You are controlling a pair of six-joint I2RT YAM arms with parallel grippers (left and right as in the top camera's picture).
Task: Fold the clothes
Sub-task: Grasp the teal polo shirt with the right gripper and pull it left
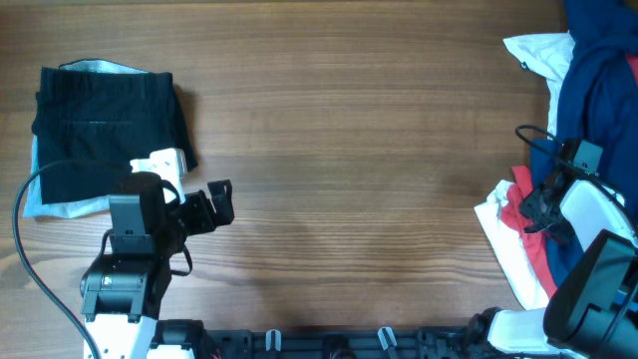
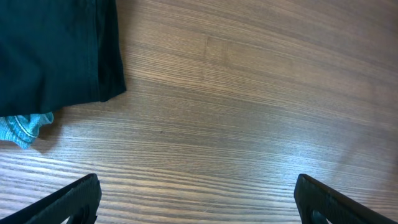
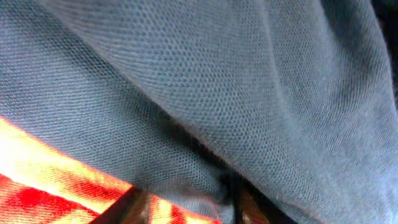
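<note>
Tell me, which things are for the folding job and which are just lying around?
For the job: folded black cloth garment; pale blue cloth garment under it; dark blue cloth shirt; crumpled white cloth garment; red cloth garment.
Just there: brown wooden table; thin black cable.

The desk (image 1: 349, 150) is brown wood, its grain running across. Toward its far left a folded black garment (image 1: 100, 120) lies on a pale blue garment (image 1: 38, 202), whose edge shows beneath it. At the right edge rests a heap: white cloth (image 1: 503, 244) touching the wood, a red garment (image 1: 514, 211) on it, and a dark blue shirt (image 1: 598, 100) over both.
</note>
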